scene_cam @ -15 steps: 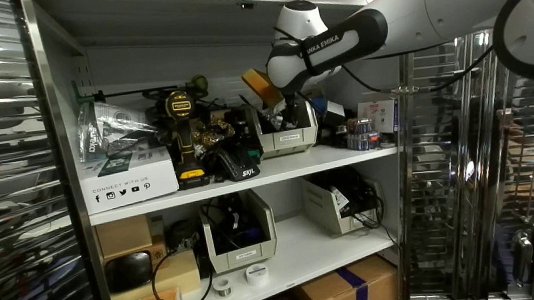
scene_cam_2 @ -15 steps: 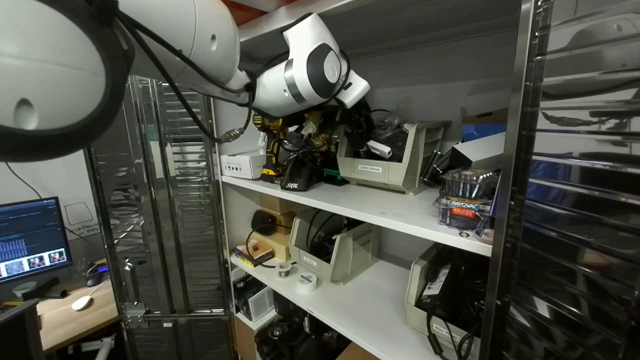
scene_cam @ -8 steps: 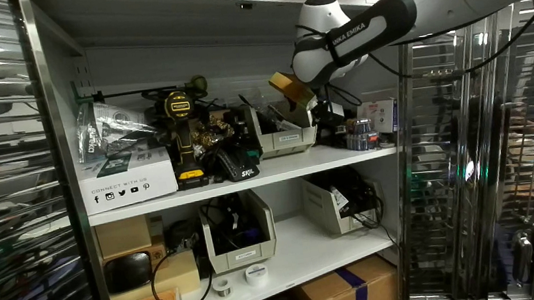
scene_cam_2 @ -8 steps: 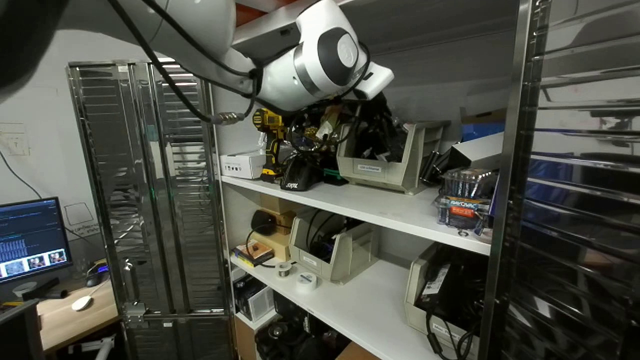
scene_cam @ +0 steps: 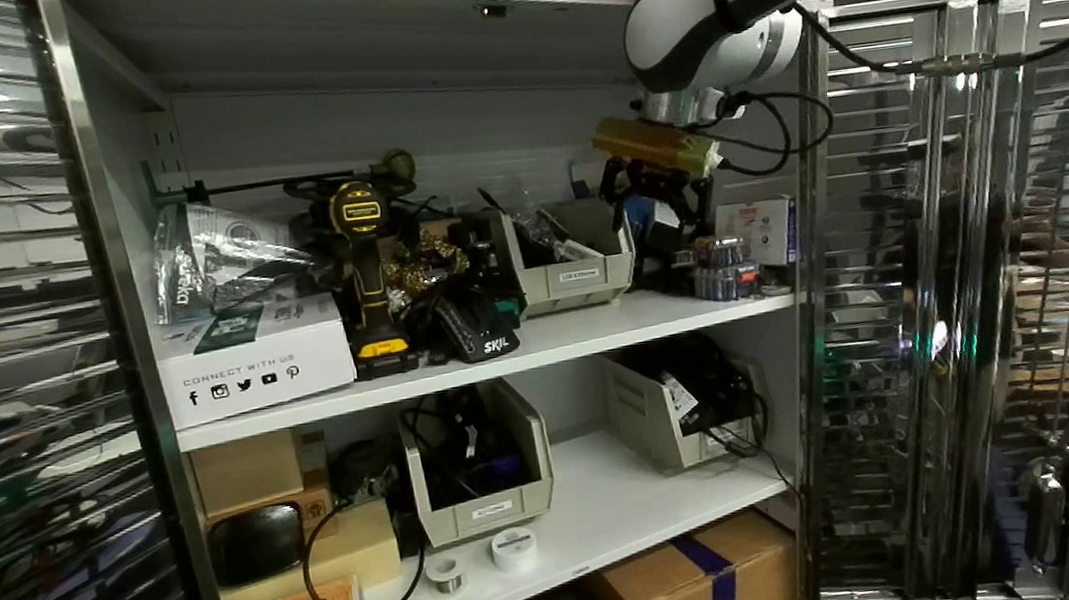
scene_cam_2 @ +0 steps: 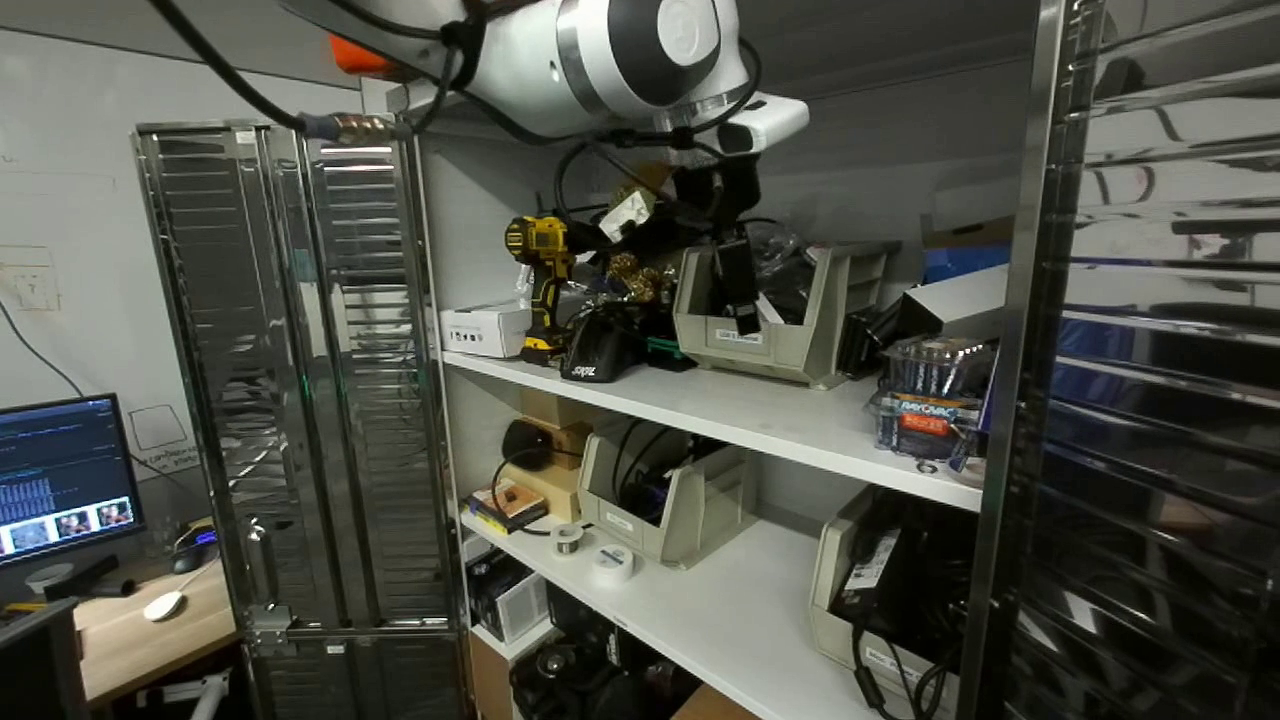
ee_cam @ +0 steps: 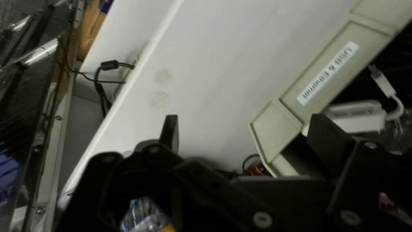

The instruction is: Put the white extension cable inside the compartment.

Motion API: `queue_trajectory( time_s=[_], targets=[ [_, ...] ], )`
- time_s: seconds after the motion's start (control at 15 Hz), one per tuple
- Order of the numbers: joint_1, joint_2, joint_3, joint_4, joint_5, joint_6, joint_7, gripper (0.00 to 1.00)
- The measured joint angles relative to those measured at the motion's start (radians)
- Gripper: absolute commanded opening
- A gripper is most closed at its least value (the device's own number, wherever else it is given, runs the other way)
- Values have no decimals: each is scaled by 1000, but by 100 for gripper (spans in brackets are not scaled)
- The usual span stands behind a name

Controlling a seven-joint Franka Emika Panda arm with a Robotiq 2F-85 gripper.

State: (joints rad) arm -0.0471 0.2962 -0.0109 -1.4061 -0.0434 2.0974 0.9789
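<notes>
The compartment [scene_cam: 303, 125] is the upper bay of the grey metal cabinet, with a pale back wall and a white shelf floor [ee_cam: 206, 80]. A white cable with a flat block [ee_cam: 357, 117] lies in the beige bin [ee_cam: 322, 64] labelled "USB & Ethernet". In both exterior views a white piece [scene_cam: 577, 250] shows in that bin, partly behind a finger in an exterior view [scene_cam_2: 770, 310]. My gripper [ee_cam: 246, 132] is open with nothing between its fingers. In an exterior view the gripper [scene_cam: 655, 211] hangs over the bin's right edge, above the shelf.
A drill [scene_cam: 367, 259] and a white box [scene_cam: 255, 362] stand left of the bin. Battery packs [scene_cam: 724, 268] and a small box [scene_cam: 756, 229] stand right of it. The bay below holds bins [scene_cam: 489, 517] and cartons. Metal doors [scene_cam: 909, 318] flank the cabinet.
The arm has pulled away from the bin, moving right in an exterior view. The gripper, at the bin a second ago, is now over its right edge. The white piece stays in the bin.
</notes>
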Motion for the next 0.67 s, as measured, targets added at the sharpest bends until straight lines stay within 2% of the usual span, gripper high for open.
queue_trajectory(
  time_s=[0.2,0.67],
  targets=[
    [-14,-21,1,-7,45,-190,-172,100],
    [-32,-52,-11,23,36,-646,-552,100]
  ],
)
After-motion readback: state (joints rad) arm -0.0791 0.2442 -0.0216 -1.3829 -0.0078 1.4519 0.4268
